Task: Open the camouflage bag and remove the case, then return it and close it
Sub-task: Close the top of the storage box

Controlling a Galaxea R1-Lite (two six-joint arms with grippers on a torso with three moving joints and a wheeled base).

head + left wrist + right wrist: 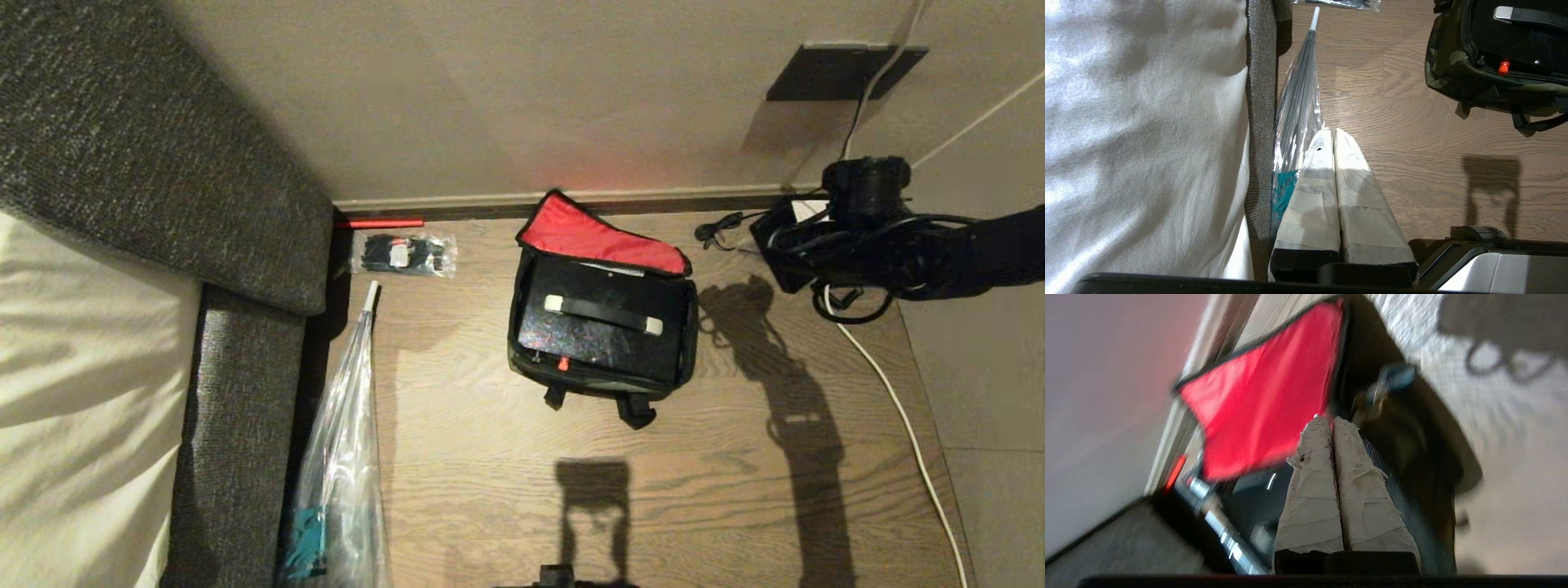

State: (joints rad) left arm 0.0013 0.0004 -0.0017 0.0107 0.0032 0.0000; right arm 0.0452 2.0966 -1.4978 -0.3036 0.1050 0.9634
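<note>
The camouflage bag [600, 382] sits on the wooden floor with its lid raised against the wall, red lining [596, 237] showing. Inside lies the black case [604, 339], a strap handle with pale ends across its top and a small red spot at its front edge. My right arm [857, 245] hangs to the right of the bag, near the wall. In the right wrist view my right gripper [1332, 418] is shut and empty, tips by the red lining [1261, 404]. My left gripper [1329, 131] is shut over bare floor, well away from the bag [1453, 77] and the case [1515, 41].
A grey upholstered frame [245, 392] with white bedding fills the left. An umbrella in a clear sleeve [347, 457] lies along it. A clear packet of black items [402, 254] and a red strip [380, 222] lie by the wall. A white cable [898, 408] runs down the right.
</note>
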